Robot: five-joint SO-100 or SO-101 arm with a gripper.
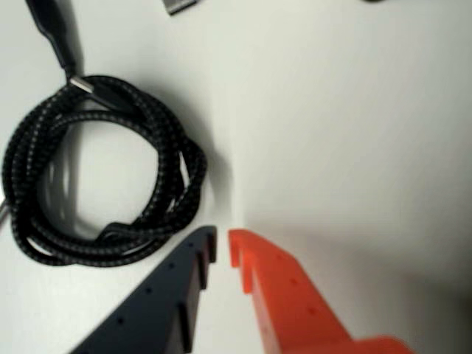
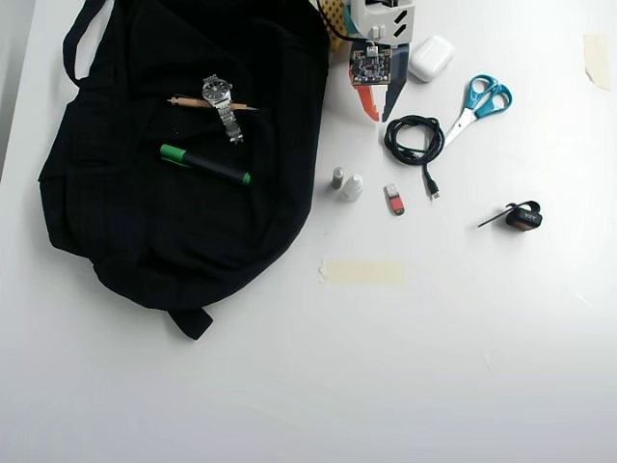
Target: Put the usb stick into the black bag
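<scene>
Two fingers, one dark and one orange, make up the tool [image 1: 222, 249]; in the wrist view their tips stand almost together with only a thin slit between them and nothing held. In the overhead view the tool [image 2: 377, 111] hangs at the far edge of the white bench [image 2: 434, 367], just right of the black bag [image 2: 145, 222] and just left of a coiled black braided cable [image 2: 415, 140]. The usb stick [image 2: 394, 200] lies flat on the bench nearer than the tool, apart from it, right of two small bottles [image 2: 345, 183] and left of the cable's plug end. The bag sprawls over the left of the bench; on it rest a metal wristwatch [image 2: 221, 104], a pencil [image 2: 193, 101] and a black marker with green ends [image 2: 204, 165]. Blue-handled scissors [image 2: 477, 104] and a white earbud case [image 2: 431, 57] sit to the far right, a black clip [image 2: 523, 216] farther right, and a strip of tape [image 2: 362, 271] nearer.
</scene>
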